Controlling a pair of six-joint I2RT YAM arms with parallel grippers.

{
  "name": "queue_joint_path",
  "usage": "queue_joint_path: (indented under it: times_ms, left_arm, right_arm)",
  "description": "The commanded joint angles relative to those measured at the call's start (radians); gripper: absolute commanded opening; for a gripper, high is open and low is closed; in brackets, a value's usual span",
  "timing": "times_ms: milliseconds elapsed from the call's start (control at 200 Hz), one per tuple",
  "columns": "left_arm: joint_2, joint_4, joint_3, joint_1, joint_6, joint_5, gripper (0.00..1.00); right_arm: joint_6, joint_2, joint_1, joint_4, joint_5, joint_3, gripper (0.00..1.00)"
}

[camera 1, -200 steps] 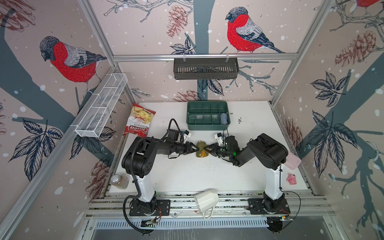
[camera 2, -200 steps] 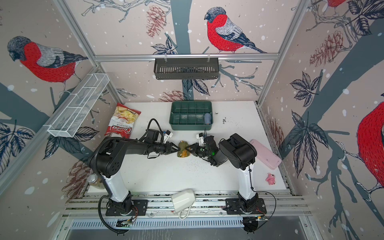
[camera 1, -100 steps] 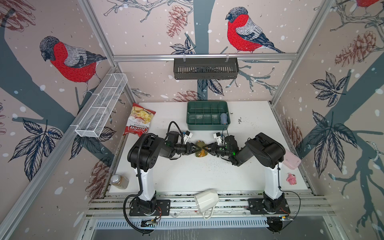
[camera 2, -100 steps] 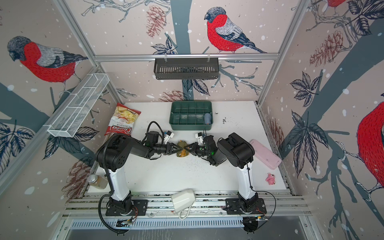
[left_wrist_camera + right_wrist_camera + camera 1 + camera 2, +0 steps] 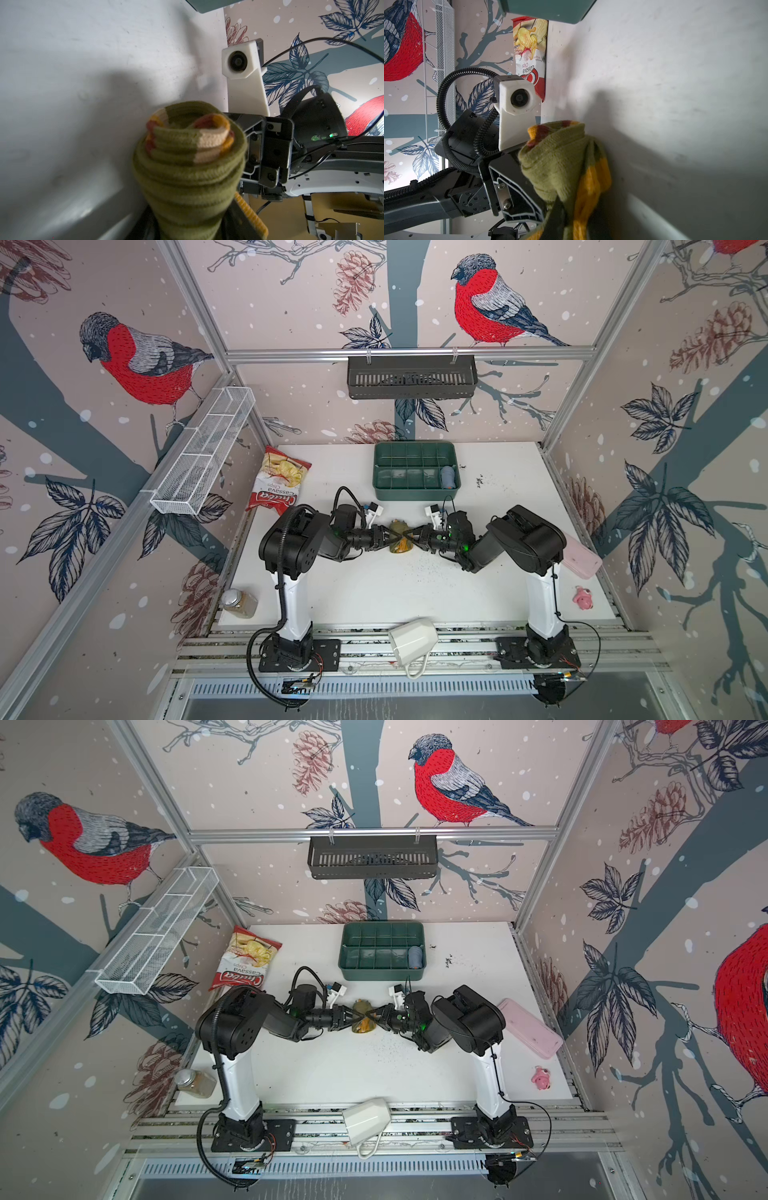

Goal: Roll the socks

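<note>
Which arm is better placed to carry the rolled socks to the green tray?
Probably the right. The right gripper is shut on the socks, pinching their orange end in its wrist view; the left gripper meets the roll, but its grip is unclear. The green tray lies about equally near both.

Top views: stereo pair high at 6 o'clock, tilted down toward 12, distant, both covering the whole table [image 5: 374, 593] | left wrist: hard against socks [image 5: 187, 166], facing 3 o'clock, right-arm camera [image 5: 238, 62] in shot | right wrist: equally close, facing 9 o'clock, left-arm camera [image 5: 519, 97] in shot | wrist views share socks.
</note>
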Motion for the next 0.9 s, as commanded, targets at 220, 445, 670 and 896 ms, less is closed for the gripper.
queue_joint_path:
  times_ms: [220,445,670,896]
  left_arm:
    - [0.036,0.304,-0.04,-0.002,-0.187,0.036,0.2]
    - [0.004,0.247,-0.035,-0.008,-0.159,0.014,0.0]
    - [-0.138,-0.474,0.128,-0.062,0.257,-0.216,0.0]
    - [-0.172,-0.91,0.313,-0.108,0.464,-0.416,0.0]
  right_arm:
    - [-0.022,0.023,0.017,-0.135,0.011,0.008,0.0]
    - [-0.037,0.008,0.016,-0.155,0.014,0.016,0.0]
    - [-0.082,-0.029,0.011,-0.213,0.031,0.016,0.12]
    - [-0.128,-0.069,0.003,-0.274,0.053,0.015,0.33]
